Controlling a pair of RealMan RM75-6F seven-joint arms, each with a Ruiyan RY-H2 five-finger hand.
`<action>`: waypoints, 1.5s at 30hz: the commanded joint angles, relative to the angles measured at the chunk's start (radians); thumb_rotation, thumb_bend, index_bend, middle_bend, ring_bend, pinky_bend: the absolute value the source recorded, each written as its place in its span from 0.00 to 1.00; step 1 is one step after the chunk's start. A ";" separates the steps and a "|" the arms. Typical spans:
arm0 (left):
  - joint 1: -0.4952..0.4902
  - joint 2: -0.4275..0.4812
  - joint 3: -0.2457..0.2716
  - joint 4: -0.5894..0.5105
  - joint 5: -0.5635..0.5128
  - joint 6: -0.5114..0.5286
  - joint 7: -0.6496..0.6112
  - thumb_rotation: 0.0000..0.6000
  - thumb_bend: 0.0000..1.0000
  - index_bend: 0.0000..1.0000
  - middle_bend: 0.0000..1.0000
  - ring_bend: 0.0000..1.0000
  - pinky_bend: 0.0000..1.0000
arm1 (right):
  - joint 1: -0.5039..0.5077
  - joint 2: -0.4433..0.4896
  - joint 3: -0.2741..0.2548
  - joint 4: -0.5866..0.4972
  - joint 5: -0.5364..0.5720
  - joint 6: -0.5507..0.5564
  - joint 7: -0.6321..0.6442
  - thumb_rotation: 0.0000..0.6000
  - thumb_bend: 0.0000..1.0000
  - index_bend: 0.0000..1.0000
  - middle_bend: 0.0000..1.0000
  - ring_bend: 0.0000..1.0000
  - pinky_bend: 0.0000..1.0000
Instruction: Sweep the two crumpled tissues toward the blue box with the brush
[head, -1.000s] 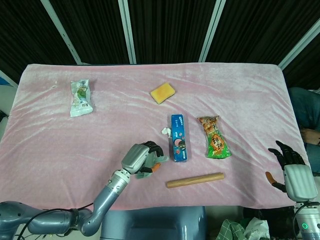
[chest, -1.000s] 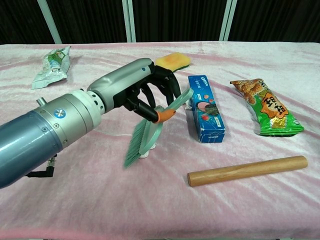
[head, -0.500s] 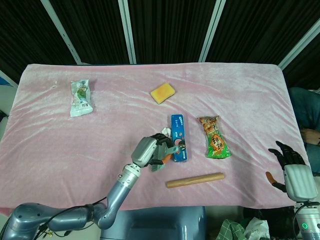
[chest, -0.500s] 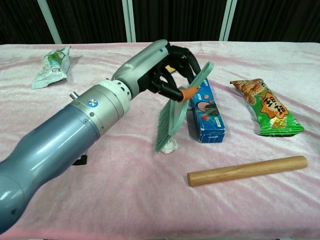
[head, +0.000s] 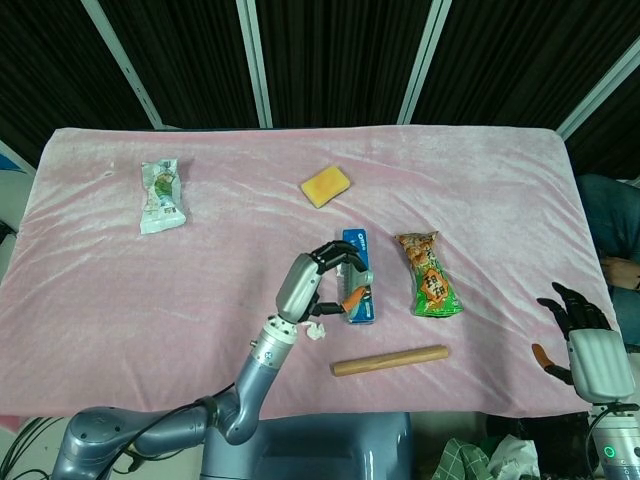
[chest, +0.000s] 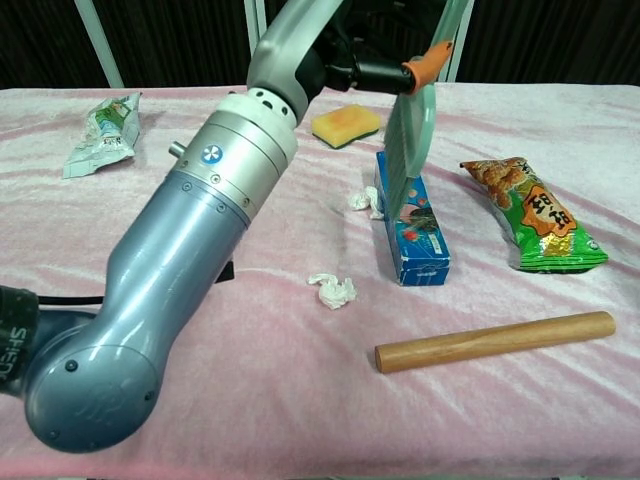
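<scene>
The left hand (head: 318, 280) grips the brush (chest: 415, 140), raised over the blue box (chest: 412, 225). One tissue (chest: 332, 289) lies on open cloth; another (chest: 362, 200) touches the box. The right hand (head: 590, 345), fingers spread and holding nothing, sits off the table edge (head: 480, 408).

Box (chest: 411, 225) at table centre; one tissue (chest: 362, 200) touching its left side, other tissue (chest: 332, 289) in front-left, apart. Brush (chest: 411, 150) above box, in left hand (head: 318, 283). Stick (chest: 495, 341) in front of box, snack bag (chest: 532, 214) to right, sponge (chest: 345, 124) behind, wrapper (chest: 104, 132) far left.
</scene>
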 joint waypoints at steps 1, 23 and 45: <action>0.022 0.076 0.021 -0.058 -0.025 -0.054 0.112 1.00 0.38 0.62 0.65 0.29 0.40 | 0.000 -0.001 0.000 -0.001 0.000 0.000 -0.005 1.00 0.20 0.26 0.10 0.12 0.19; 0.078 0.275 0.094 -0.394 -0.387 -0.334 0.521 1.00 0.37 0.62 0.65 0.30 0.42 | 0.001 0.001 0.004 -0.007 0.007 -0.002 0.000 1.00 0.20 0.27 0.10 0.12 0.19; 0.104 0.071 0.117 -0.211 -0.263 -0.217 0.398 1.00 0.38 0.63 0.66 0.30 0.42 | 0.002 0.004 0.002 -0.002 -0.003 0.000 0.020 1.00 0.20 0.27 0.10 0.12 0.19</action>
